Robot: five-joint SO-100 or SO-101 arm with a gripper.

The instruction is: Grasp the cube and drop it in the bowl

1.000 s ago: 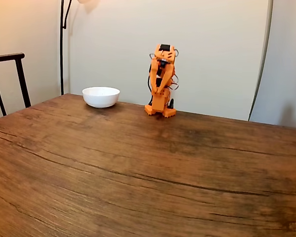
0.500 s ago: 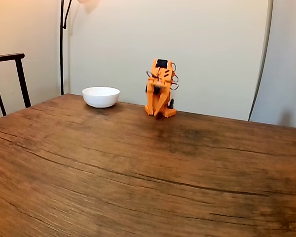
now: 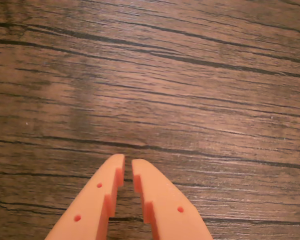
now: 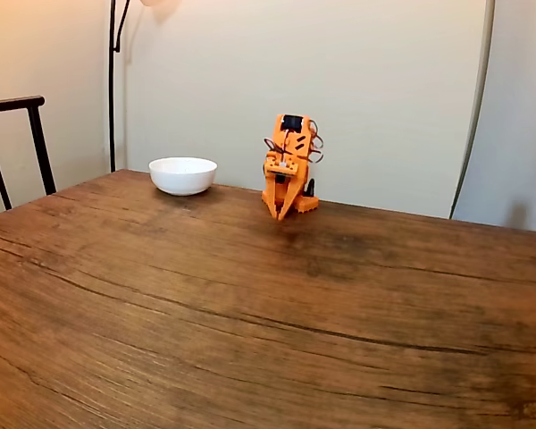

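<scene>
The white bowl (image 4: 183, 175) stands at the far left side of the wooden table (image 4: 250, 304) in the fixed view. To its right is the orange arm, folded low over its base, with my gripper (image 4: 280, 214) pointing down at the tabletop. In the wrist view the gripper (image 3: 128, 161) enters from the bottom edge, its two orange fingers (image 3: 97, 200) nearly together with nothing between them, above bare wood. The blue cube is out of view.
A dark chair back (image 4: 13, 143) stands past the table's left edge and a lamp pole (image 4: 113, 80) rises behind the bowl. The wall runs close behind the arm. The wide front of the table is bare wood.
The arm has folded lower over its base and the gripper has tipped down and forward toward the tabletop. The bowl has not moved.
</scene>
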